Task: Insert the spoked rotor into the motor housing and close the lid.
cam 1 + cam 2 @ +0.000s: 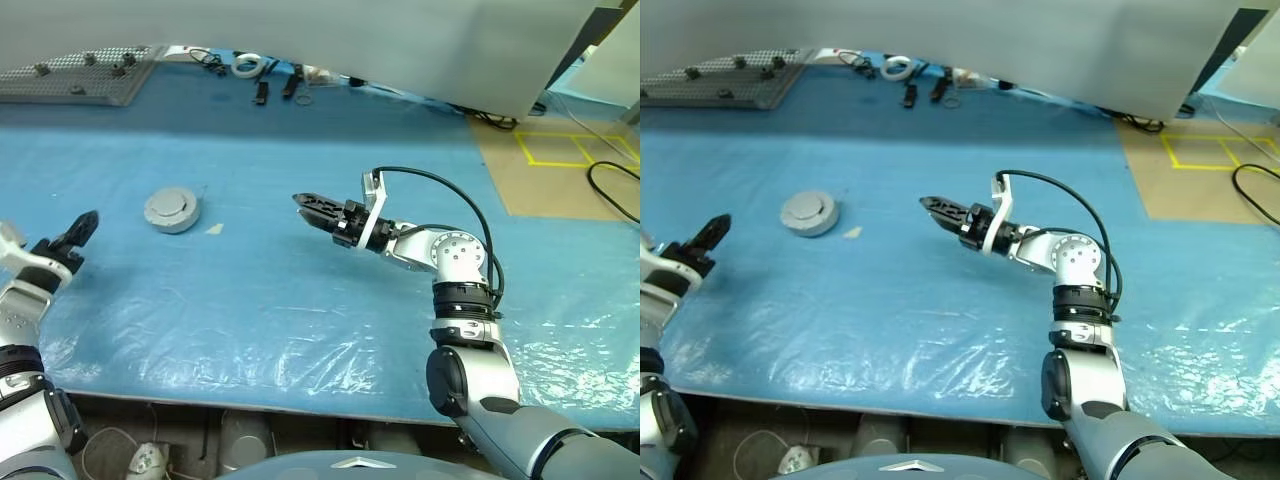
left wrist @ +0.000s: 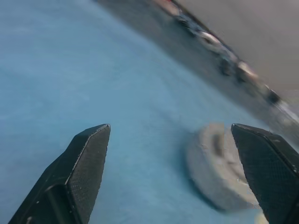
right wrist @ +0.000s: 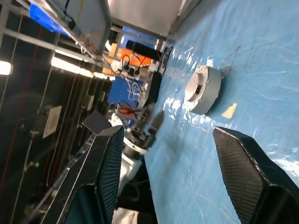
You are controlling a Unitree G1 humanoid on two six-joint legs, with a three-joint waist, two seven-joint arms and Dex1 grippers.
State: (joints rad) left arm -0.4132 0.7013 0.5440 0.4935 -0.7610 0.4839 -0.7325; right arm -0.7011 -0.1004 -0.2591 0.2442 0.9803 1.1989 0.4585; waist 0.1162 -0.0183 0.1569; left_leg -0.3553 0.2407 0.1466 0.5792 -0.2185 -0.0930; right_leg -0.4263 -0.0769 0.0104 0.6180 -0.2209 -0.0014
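Lying flat on the blue-covered bench (image 1: 300,330): the motor housing (image 1: 171,211) with the lid (image 1: 170,204) seated on top, round axis straight up, toward the left-middle, just beside a small pale scrap (image 1: 215,229). Ringed by bare blue sheet on every side, well clear of the near edge and of the perforated plate (image 1: 80,75) and small parts at the far edge. Left gripper (image 1: 78,233) near the left edge, fingers spread wide and holding nothing. Right gripper (image 1: 312,208) well apart to the right, fingers (image 3: 110,163) parted, also holding nothing.
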